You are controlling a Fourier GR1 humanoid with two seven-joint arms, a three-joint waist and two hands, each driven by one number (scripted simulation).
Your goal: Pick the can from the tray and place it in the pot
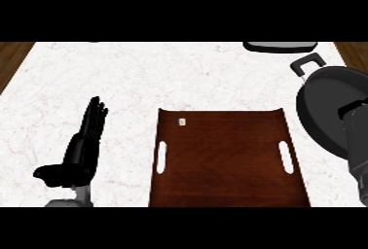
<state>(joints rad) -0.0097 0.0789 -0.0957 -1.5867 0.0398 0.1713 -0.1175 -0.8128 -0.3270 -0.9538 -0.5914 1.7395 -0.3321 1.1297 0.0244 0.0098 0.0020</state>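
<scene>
My left hand (pixel 81 146) stands on the white marbled counter (pixel 108 78) at the left of the view, fingers straight and pointing away from me, thumb jutting toward the lower left, holding nothing and well apart from everything else. In the middle lies the dark reddish-brown wooden tray (pixel 223 160), rectangular, with a pale slot handle cut near each long side; its far edge curves slightly and its near end runs to the lower edge of the view. On the tray's far left corner I can see only a tiny pale mark (pixel 182 121), too small for me to say what it is. I cannot see the can anywhere on the tray; whether it sits under my right arm or inside the pot I cannot tell. At the right stands the large black round pot (pixel 323 107), with a loop handle at its far side, just beside the tray's right edge. My right forearm (pixel 357 141) comes up along the right edge and lies over the pot's near part; the hand itself is hidden or cut off, so I cannot tell how its fingers stand. At the far edge, near the top right, a dark rounded object with a pale rim (pixel 280 46) shows only in part. Strips of brown wooden floor (pixel 13 56) show beyond the counter's corners.
</scene>
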